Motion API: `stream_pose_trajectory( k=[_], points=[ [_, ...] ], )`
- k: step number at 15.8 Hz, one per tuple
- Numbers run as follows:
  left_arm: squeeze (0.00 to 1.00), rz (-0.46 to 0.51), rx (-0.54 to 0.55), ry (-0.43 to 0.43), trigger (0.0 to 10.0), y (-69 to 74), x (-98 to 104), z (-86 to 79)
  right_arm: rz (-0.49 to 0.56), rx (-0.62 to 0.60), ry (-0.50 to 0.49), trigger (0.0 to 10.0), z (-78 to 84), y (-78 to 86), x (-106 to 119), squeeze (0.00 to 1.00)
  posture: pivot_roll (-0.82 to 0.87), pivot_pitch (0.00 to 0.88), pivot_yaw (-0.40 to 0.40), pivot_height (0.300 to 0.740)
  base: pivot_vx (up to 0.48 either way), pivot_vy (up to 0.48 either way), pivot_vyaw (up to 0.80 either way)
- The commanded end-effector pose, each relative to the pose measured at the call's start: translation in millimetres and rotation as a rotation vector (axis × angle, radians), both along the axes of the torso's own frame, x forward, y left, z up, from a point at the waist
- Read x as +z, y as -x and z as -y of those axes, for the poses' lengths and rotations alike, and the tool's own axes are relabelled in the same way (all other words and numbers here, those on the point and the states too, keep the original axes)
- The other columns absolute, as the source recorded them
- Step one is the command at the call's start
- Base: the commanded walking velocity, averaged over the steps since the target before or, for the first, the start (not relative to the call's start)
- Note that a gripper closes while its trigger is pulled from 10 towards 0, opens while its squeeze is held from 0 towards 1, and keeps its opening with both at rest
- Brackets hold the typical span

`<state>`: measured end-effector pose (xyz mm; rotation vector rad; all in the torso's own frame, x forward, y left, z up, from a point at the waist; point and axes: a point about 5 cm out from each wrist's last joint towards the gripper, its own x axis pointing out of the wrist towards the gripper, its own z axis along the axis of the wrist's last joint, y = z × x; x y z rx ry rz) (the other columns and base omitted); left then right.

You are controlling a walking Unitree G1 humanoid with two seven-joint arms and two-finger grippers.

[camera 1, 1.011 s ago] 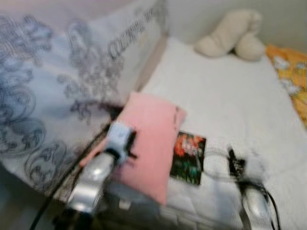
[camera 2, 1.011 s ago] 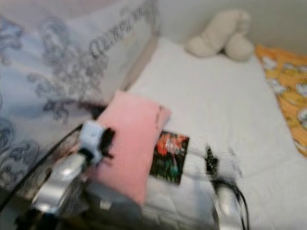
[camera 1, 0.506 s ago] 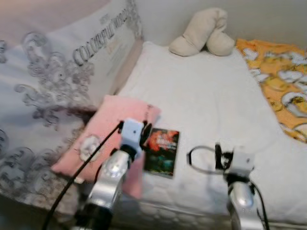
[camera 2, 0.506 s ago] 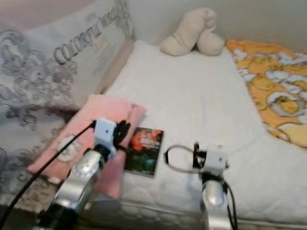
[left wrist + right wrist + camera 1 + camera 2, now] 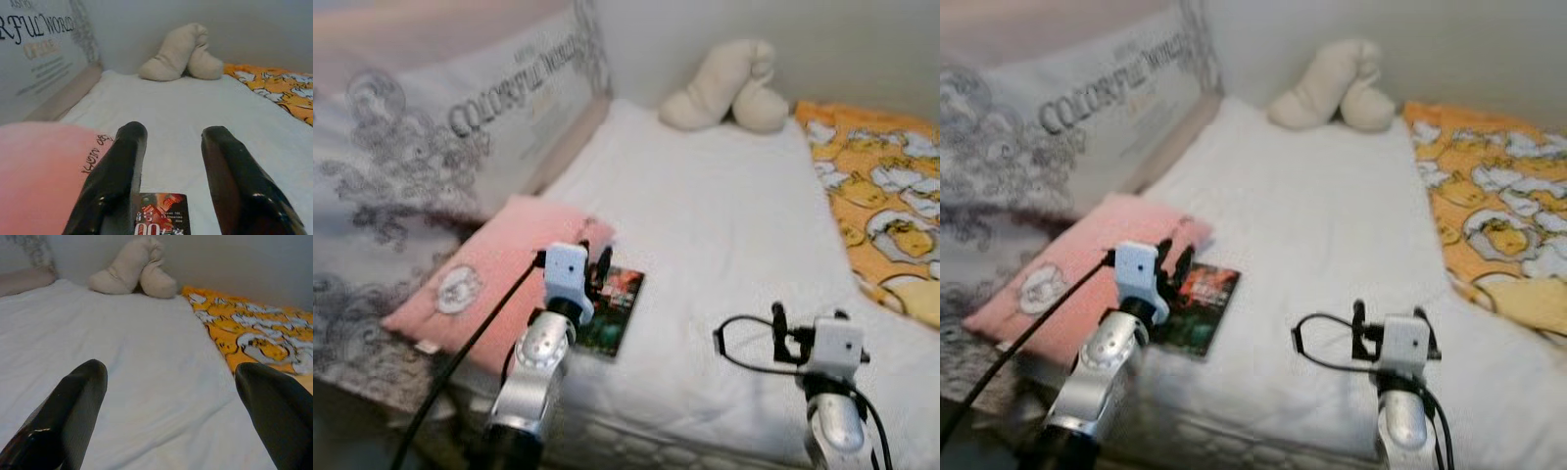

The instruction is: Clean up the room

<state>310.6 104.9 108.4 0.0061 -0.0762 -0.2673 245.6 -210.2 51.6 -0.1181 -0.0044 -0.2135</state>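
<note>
White mattress (image 5: 734, 225), dark booklet (image 5: 615, 311) lying flat near its front edge, touching the pink pillow (image 5: 480, 284). Left gripper (image 5: 168, 147) hovers over the booklet's near end, fingers (image 5: 117, 171) parted a moderate gap, holding nothing. Right gripper (image 5: 171, 377) above bare sheet at the front right, fingers spread wide, empty. Beige plush (image 5: 720, 88) at the far end against the wall, orange printed blanket (image 5: 886, 206) along the right side, big patterned cushion (image 5: 421, 147) on the left.
</note>
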Motion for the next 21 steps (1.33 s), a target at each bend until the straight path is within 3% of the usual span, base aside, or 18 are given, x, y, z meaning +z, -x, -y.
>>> stream_pose_trajectory(
  k=[1, 5, 8, 12, 14, 15, 16, 18, 21],
  points=[
    [1.0, -0.004, 0.002, -0.036, 10.0, 2.9, -4, -6.9, -0.014, 0.029, -0.007, 10.0, -8.9, -0.5, -1, 1.0, 0.14, 0.0, -0.029, 0.74, 0.352, -0.322, 0.0],
    [1.0, -0.036, -0.03, -0.059, 10.0, 12.5, -16, -9.2, -0.08, 0.052, -0.01, 10.0, -10.1, 8.4, -14, 1.0, 0.18, 0.0, -0.052, 0.74, 0.354, -0.321, 0.0],
    [1.0, -0.015, -0.052, -0.077, 10.0, 20.9, -14, -5.9, -0.09, 0.065, 0.007, 10.0, -8.1, 6.2, -12, 1.0, 0.19, 0.0, -0.062, 0.74, 0.351, -0.321, 0.0],
    [1.0, -0.008, -0.035, -0.064, 10.0, 20.7, -11, -12.8, -0.128, 0.08, 0.019, 10.0, -12.1, 2.5, -16, 1.0, 0.22, 0.0, -0.069, 0.74, 0.352, -0.322, -0.13],
    [1.0, 0.013, -0.012, -0.119, 10.0, 21.2, -9, -18.9, -0.139, 0.111, 0.011, 10.0, -21.6, 1.4, -18, 1.0, 0.23, 0.0, -0.073, 0.74, 0.201, -0.129, -0.78],
    [0.0, -0.001, 0.01, -0.117, 10.0, 19.4, -10, -22.3, -0.138, 0.119, 0.01, 10.0, -24.0, 1.1, -18, 1.0, 0.24, 0.0, -0.072, 0.74, 0.0, 0.0, -0.77],
    [0.0, -0.017, 0.045, -0.12, 10.0, 16.3, -10, -28.9, -0.133, 0.141, 0.003, 10.0, -29.0, 0.7, -18, 1.0, 0.25, 0.0, -0.072, 0.74, 0.0, 0.0, -0.76],
    [0.0, -0.007, 0.005, -0.116, 10.0, 20.3, -9, -29.2, -0.119, 0.25, -0.015, 10.0, -49.2, 2.4, -16, 1.0, 0.25, 0.0, -0.068, 0.74, 0.0, 0.0, -0.78],
    [0.0, 0.001, -0.059, -0.136, 10.0, 18.0, -9, -19.5, -0.165, 0.118, -0.129, 10.0, -33.8, -6.6, -23, 1.0, 0.25, 0.0, -0.059, 0.74, 0.0, 0.48, -0.74]
  ],
)
